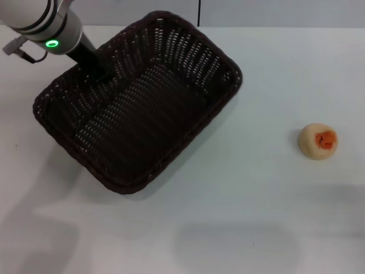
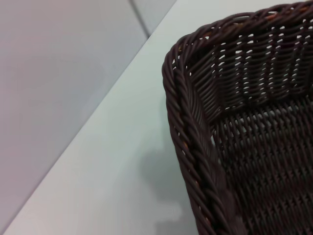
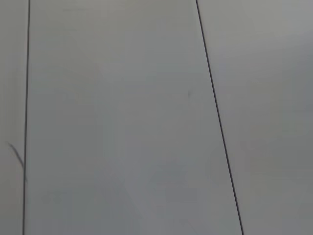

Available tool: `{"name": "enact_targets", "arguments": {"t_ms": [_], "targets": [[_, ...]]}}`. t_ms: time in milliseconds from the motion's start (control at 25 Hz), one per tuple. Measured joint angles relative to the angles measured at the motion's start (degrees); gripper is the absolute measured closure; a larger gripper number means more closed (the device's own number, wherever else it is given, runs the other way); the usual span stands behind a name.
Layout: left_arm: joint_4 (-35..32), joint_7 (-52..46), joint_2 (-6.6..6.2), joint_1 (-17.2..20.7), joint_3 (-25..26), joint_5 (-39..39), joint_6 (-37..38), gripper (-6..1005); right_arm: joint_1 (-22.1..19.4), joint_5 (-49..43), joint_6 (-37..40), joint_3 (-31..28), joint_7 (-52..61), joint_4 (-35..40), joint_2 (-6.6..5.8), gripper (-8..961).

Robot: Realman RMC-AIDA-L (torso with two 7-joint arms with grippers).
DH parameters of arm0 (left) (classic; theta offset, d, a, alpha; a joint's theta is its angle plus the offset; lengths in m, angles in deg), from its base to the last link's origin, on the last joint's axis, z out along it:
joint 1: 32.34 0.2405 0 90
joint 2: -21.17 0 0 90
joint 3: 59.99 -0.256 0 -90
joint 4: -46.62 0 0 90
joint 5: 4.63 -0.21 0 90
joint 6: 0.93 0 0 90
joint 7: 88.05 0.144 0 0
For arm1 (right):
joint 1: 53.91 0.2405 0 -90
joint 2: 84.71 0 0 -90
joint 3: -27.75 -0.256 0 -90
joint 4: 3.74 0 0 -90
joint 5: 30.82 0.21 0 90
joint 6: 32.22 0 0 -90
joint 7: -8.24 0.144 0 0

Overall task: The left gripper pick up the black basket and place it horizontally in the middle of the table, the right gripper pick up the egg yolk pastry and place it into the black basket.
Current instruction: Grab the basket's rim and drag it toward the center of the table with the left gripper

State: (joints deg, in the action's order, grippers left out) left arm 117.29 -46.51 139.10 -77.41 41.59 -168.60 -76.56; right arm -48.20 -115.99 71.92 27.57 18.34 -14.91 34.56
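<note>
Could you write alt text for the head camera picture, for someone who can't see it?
The left gripper reaches down onto the rim of a black basket lying askew on a white table. An egg yolk pastry sits apart to its right.

**Pale panels behind a white surface**

Grey wall panels (image 3: 122, 117) meet at thin dark vertical seams (image 3: 217, 117). In the head view one seam (image 1: 199, 12) rises at 12 o'clock behind the surface (image 1: 239, 228), which carries soft shadows.
</note>
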Motion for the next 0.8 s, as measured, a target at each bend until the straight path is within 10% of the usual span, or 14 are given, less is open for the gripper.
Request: {"name": "enact_targets", "arguments": {"t_ms": [800], "targets": [[1.5, 14.6, 0.01, -5.0, 4.1, 11.2, -3.8, 785, -0.4, 0.0, 1.8, 0.0, 0.0, -0.1, 0.07, 184]]}}
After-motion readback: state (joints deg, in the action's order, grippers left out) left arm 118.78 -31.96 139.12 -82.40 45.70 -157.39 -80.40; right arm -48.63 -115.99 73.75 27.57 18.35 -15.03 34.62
